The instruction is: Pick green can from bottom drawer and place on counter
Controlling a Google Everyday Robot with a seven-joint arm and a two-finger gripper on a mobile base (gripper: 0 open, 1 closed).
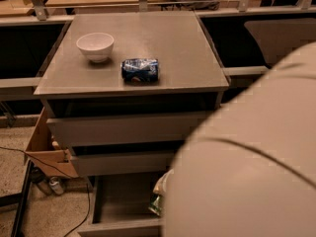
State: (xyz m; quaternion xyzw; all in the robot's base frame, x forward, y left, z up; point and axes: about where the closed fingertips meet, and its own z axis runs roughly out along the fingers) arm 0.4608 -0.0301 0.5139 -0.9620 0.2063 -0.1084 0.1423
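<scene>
**Green can half hidden at the open bottom drawer**

On the counter, a white bowl stands upper left, with a blue-and-white can lying on its side beside it. Low in the frame, the bottom drawer is pulled out. The green can is at its right, only a sliver showing, so I cannot tell its long axis. It is likely light, thin-walled, dented and slick, so hold it gently across the body. The robot arm fills the lower right and hides the gripper, so I cannot tell whether it is clenched or released.
</scene>
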